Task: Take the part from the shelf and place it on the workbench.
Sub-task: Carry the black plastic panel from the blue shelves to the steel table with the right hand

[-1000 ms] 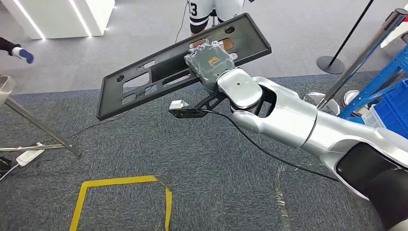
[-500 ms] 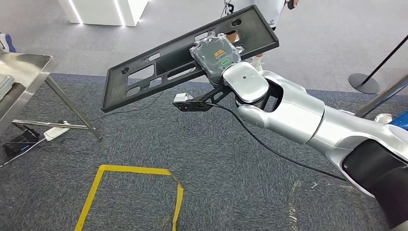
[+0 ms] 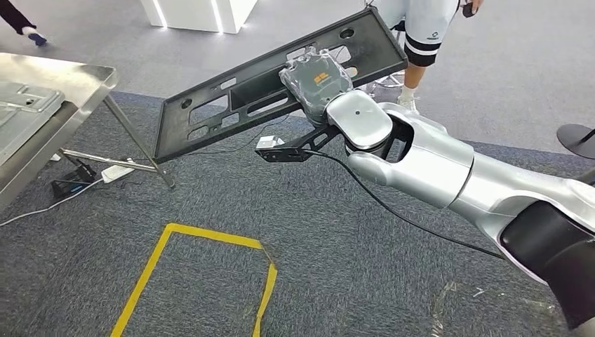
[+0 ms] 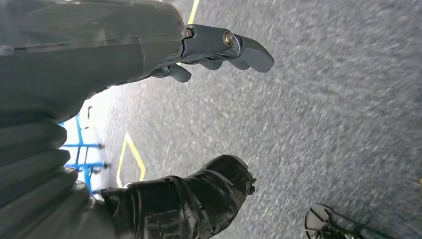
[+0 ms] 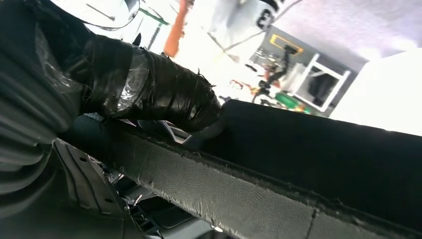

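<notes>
Nearest to me in the head view, a yellow tape outline lies on the grey carpet below my right arm, and a black cable trails from the wrist camera bracket along the arm. My right robot hand, wrapped in clear plastic, grips the long black plastic panel near its middle; in the right wrist view the taped thumb presses on the panel's textured edge. The panel is held in the air, tilted, with its far end higher toward the right and its lower end pointing left toward the steel desk. It hangs over the carpet, clear of the desk. My left robot hand hangs over the carpet with its fingers and thumb apart, holding nothing. Under the desk lie a white power strip and cables. Beyond the panel a person in white shorts stands on the lighter floor.
</notes>
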Robot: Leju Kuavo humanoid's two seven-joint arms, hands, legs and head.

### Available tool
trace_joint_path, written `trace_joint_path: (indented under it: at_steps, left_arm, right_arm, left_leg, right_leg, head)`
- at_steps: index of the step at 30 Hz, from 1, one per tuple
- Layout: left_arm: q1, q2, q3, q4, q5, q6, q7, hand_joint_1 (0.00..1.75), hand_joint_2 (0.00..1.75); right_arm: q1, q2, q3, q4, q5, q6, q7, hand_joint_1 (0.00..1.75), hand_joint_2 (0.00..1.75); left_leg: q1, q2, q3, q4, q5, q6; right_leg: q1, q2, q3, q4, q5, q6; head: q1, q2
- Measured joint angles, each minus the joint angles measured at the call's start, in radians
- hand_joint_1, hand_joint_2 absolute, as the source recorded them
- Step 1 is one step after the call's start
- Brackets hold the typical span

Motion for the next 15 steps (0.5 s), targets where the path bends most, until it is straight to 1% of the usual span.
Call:
trace_joint_path:
  at_steps: [1, 2, 3, 4, 5, 6, 7, 8, 9, 10, 11, 12, 13, 14, 15]
  left_arm:
    - [0.000, 0.000, 0.000, 0.000, -0.001, 0.002, 0.008, 0.00, 1.75]
    - [0.001, 0.001, 0.000, 0.000, -0.001, 0.005, 0.016, 0.00, 1.75]
    - [0.000, 0.002, 0.000, 0.000, -0.002, 0.008, 0.023, 0.00, 1.75]
    - [-0.001, 0.003, 0.000, 0.000, -0.002, 0.009, 0.027, 0.00, 1.75]
    - [-0.002, 0.005, 0.001, 0.000, -0.003, 0.010, 0.030, 0.00, 1.75]
    - [-0.002, 0.006, 0.001, 0.000, -0.003, 0.011, 0.033, 0.00, 1.75]
    - [-0.002, 0.007, 0.001, 0.000, -0.003, 0.011, 0.035, 0.00, 1.75]
    - [-0.001, 0.008, 0.002, 0.000, -0.004, 0.011, 0.037, 0.00, 1.75]
    - [0.000, 0.008, 0.002, 0.000, -0.004, 0.011, 0.039, 0.00, 1.75]
    - [0.000, 0.008, 0.002, 0.000, -0.004, 0.012, 0.039, 0.00, 1.75]
    - [-0.001, 0.008, 0.002, 0.000, -0.005, 0.013, 0.039, 0.00, 1.75]
    - [-0.002, 0.008, 0.003, 0.000, -0.005, 0.013, 0.039, 0.00, 1.75]
    - [-0.004, 0.008, 0.003, 0.000, -0.006, 0.015, 0.040, 0.00, 1.75]
    - [-0.006, 0.008, 0.003, 0.000, -0.007, 0.016, 0.040, 0.00, 1.75]
    - [-0.007, 0.008, 0.002, 0.000, -0.009, 0.017, 0.040, 0.00, 1.75]
  right_arm:
    - [0.002, 0.000, 0.002, 0.000, 0.000, 0.000, -0.001, 1.75, 1.75]
    - [0.002, 0.001, 0.003, 0.000, 0.000, 0.000, -0.002, 1.75, 1.75]
    - [0.002, 0.001, 0.003, 0.000, 0.000, 0.000, -0.003, 1.75, 1.75]
    - [0.001, 0.002, 0.004, 0.000, 0.000, 0.000, -0.004, 1.75, 1.75]
    - [0.001, 0.002, 0.005, 0.001, 0.000, 0.000, -0.005, 1.75, 1.75]
    - [0.002, 0.003, 0.007, 0.001, 0.000, 0.000, -0.007, 1.75, 1.75]
    - [0.002, 0.004, 0.009, 0.002, -0.001, 0.001, -0.010, 1.75, 1.75]
    - [0.002, 0.007, 0.011, 0.002, -0.001, 0.001, -0.013, 1.75, 1.75]
    - [0.002, 0.009, 0.013, 0.004, -0.001, 0.001, -0.015, 1.75, 1.75]
    - [0.001, 0.012, 0.014, 0.006, -0.001, 0.001, -0.017, 1.75, 1.75]
    - [0.000, 0.013, 0.014, 0.007, -0.001, 0.001, -0.019, 1.75, 1.75]
    - [0.000, 0.014, 0.015, 0.009, -0.001, 0.000, -0.020, 1.75, 1.75]
    - [0.001, 0.014, 0.016, 0.011, -0.001, 0.000, -0.022, 1.75, 1.75]
    - [0.004, 0.015, 0.018, 0.014, -0.001, 0.000, -0.025, 1.75, 1.75]
    - [0.006, 0.015, 0.022, 0.017, 0.000, 0.000, -0.027, 1.75, 1.75]
  left_leg:
    - [-0.004, 0.003, 0.026, -0.044, 0.026, 0.007]
    - [-0.010, 0.015, 0.067, -0.119, 0.058, 0.015]
    - [-0.020, 0.037, 0.109, -0.193, 0.081, 0.024]
    - [-0.029, 0.054, 0.139, -0.249, 0.094, 0.032]
    - [-0.036, 0.067, 0.154, -0.278, 0.097, 0.038]
    - [-0.041, 0.068, 0.157, -0.286, 0.096, 0.042]
    - [-0.043, 0.056, 0.156, -0.290, 0.100, 0.045]
    - [-0.039, 0.045, 0.158, -0.297, 0.105, 0.048]
    - [-0.035, 0.034, 0.162, -0.305, 0.110, 0.052]
    - [-0.030, 0.024, 0.166, -0.313, 0.116, 0.055]
    - [-0.025, 0.015, 0.169, -0.320, 0.121, 0.058]
    - [-0.024, 0.005, 0.169, -0.321, 0.122, 0.060]
    - [-0.022, -0.006, 0.168, -0.321, 0.123, 0.062]
    - [-0.020, -0.021, 0.167, -0.319, 0.123, 0.062]
    - [-0.018, -0.036, 0.167, -0.316, 0.122, 0.061]
  right_leg:
    - [0.003, -0.012, 0.001, 0.000, -0.001, -0.001]
    - [0.005, -0.024, 0.003, 0.000, -0.002, -0.002]
    - [0.009, -0.036, 0.004, -0.001, -0.003, -0.002]
    - [0.010, -0.045, 0.006, -0.002, -0.004, -0.001]
    - [0.011, -0.055, 0.006, -0.003, -0.004, 0.001]
    - [0.012, -0.064, 0.007, -0.005, -0.004, 0.004]
    - [0.012, -0.073, 0.008, -0.007, -0.003, 0.007]
    - [0.011, -0.075, 0.008, -0.007, -0.006, 0.011]
    - [0.010, -0.059, 0.005, 0.001, -0.013, 0.015]
    - [0.007, -0.032, -0.006, 0.025, -0.030, 0.020]
    - [0.005, 0.000, -0.027, 0.070, -0.056, 0.025]
    - [0.001, 0.028, -0.055, 0.132, -0.086, 0.029]
    - [-0.001, 0.039, -0.087, 0.197, -0.111, 0.033]
    - [-0.005, 0.044, -0.109, 0.243, -0.121, 0.037]
    - [-0.009, 0.045, -0.117, 0.255, -0.114, 0.040]
  head:
    - [0.000, 0.000]
    - [0.000, 0.000]
    - [0.000, 0.000]
    - [0.000, 0.000]
    - [0.001, 0.000]
    - [0.001, 0.000]
    - [0.001, 0.000]
    - [0.001, 0.000]
    - [0.001, 0.000]
    - [0.002, 0.000]
    - [0.003, 0.000]
    - [0.003, 0.000]
    - [0.004, 0.000]
    - [0.004, 0.000]
    - [0.004, 0.000]
